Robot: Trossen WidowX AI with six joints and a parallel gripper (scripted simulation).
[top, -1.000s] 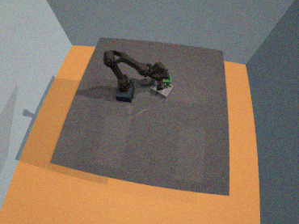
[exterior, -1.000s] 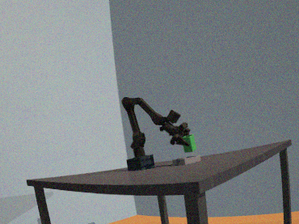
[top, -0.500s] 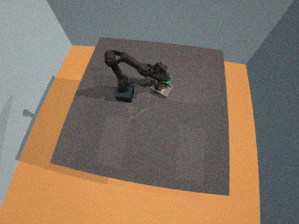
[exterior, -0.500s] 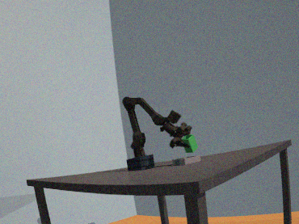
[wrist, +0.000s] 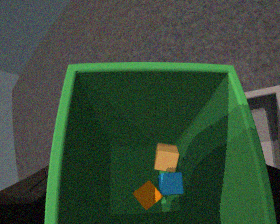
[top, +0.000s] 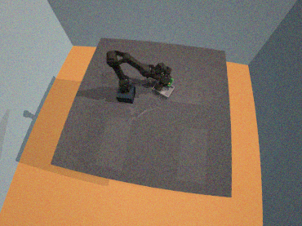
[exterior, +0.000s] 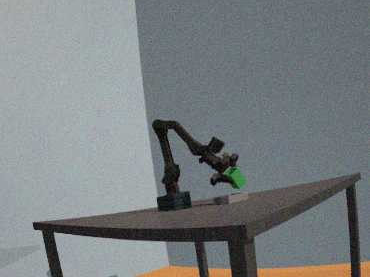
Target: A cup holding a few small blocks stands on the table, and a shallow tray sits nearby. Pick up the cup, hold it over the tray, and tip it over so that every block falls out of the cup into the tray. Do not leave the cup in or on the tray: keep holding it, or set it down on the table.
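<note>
Grey walls surrounded the dark table (top: 163,148) (exterior: 165,221). Above the tray (top: 163,91) (exterior: 231,198) (wrist: 265,93), the gripper (top: 168,82) (exterior: 225,172) pinched the tilted green cup (top: 170,82) (exterior: 235,178) (wrist: 150,68), blocks (wrist: 167,158) inside.
</note>
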